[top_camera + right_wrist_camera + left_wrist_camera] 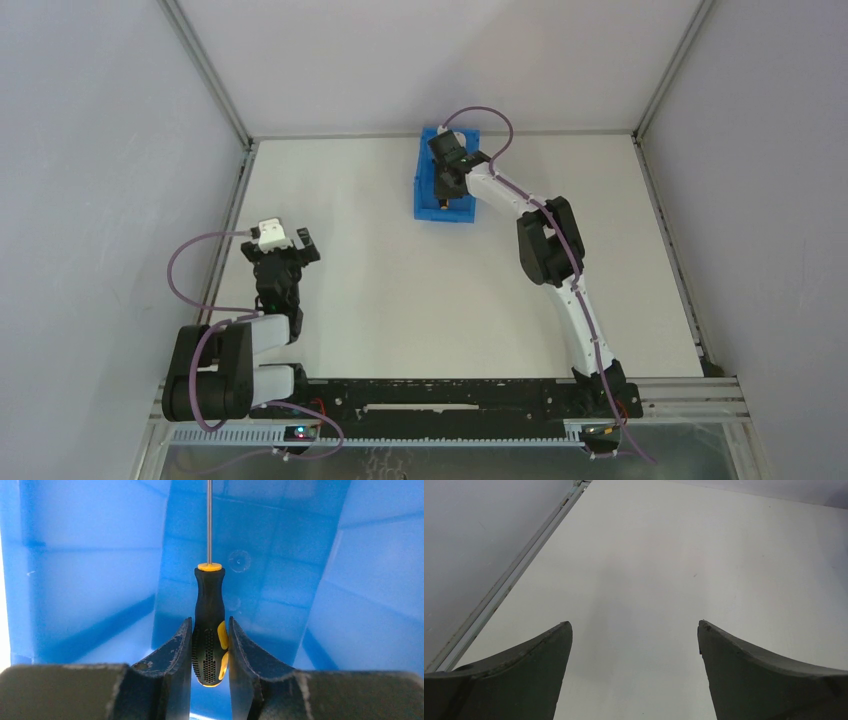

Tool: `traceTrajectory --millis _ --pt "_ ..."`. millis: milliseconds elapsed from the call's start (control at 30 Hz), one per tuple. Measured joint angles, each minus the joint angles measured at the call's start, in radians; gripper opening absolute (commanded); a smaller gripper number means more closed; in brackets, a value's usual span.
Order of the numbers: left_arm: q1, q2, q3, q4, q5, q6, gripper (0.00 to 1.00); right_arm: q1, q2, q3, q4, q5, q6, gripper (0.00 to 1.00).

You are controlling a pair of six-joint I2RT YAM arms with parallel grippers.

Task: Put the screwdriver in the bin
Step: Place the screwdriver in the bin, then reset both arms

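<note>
Right gripper [210, 625] fills the bottom of its wrist view, with both fingers clamped on the lower handle of the screwdriver [209, 587]. Handle is black with yellow inlays and a yellow collar at its far end. Thin metal shaft runs straight away from the lens and leaves the frame at the top, so we cannot see the tip. Blue walls of the bin [90, 570] surround tool and fingers on every side; the screwdriver is held inside the bin. Whether it touches the bin floor we cannot tell.

From the top view we note the bin at the far middle of the counter [400, 300], close to the back wall. The right arm is stretched out to it, with the gripper down in its opening.

Left gripper [634, 625]: fingers stand wide apart, hovering over the white counter near the rail along its left edge. Left arm sits folded at the near left, well apart from the bin.
</note>
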Motion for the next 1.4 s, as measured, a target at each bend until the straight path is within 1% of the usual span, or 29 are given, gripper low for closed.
traceTrajectory --millis 167,333,400,700,933,1000,1133,1200,1233,1400 --pt "0.000 0.000 0.000 0.000 0.000 0.000 1.00 -0.001 0.000 0.000 0.005 -0.008 -0.001 0.51" --pt "0.000 0.000 0.000 0.000 0.000 0.000 1.00 -0.001 0.000 0.000 0.007 -0.013 -0.002 0.60" --pt "0.000 0.000 0.000 0.000 0.000 0.000 1.00 -0.001 0.000 0.000 0.007 -0.013 -0.002 0.62" --pt "0.000 0.000 0.000 0.000 0.000 0.000 1.00 0.005 -0.030 0.000 -0.005 0.013 -0.006 0.62" --pt "0.000 0.000 0.000 0.000 0.000 0.000 1.00 0.015 -0.140 0.000 -0.008 0.036 -0.024 0.62" --pt "0.000 0.000 0.000 0.000 0.000 0.000 1.00 0.016 -0.165 0.005 -0.012 0.040 -0.029 0.64" --pt "0.000 0.000 0.000 0.000 0.000 0.000 1.00 0.019 -0.203 0.017 -0.021 0.054 -0.041 0.78" --pt "0.000 0.000 0.000 0.000 0.000 0.000 1.00 0.022 -0.226 0.017 -0.035 0.063 -0.049 0.97" --pt "0.000 0.000 0.000 0.000 0.000 0.000 1.00 0.024 -0.238 0.017 -0.040 0.067 -0.053 0.99" --pt "0.000 0.000 0.000 0.000 0.000 0.000 1.00 0.035 -0.309 0.016 -0.064 0.073 -0.080 1.00"
